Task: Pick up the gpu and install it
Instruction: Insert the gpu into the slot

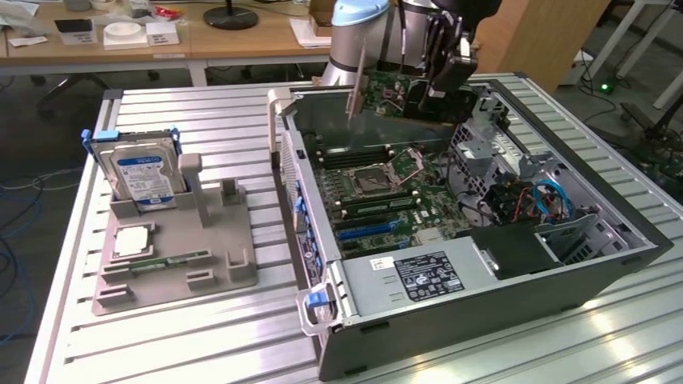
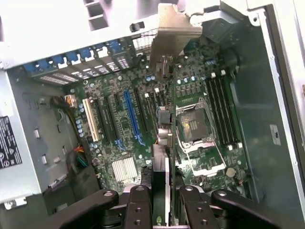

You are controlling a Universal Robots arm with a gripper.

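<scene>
Fingers (image 2: 139, 205) around thin green gpu (image 1: 393, 86)

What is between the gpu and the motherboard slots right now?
Nothing but air: in the exterior view the gpu, clamped in the gripper, hangs above the motherboard, apart from it.

A robotics lab: robot arm (image 1: 357, 32), open computer case (image 1: 481, 320) on slatted metal bench (image 1: 192, 344), desks (image 1: 235, 44) behind

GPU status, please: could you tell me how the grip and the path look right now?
Gripper shut on the gpu. Held above the open computer case, over the motherboard, not seated. Nothing seen blocking the slots.
</scene>
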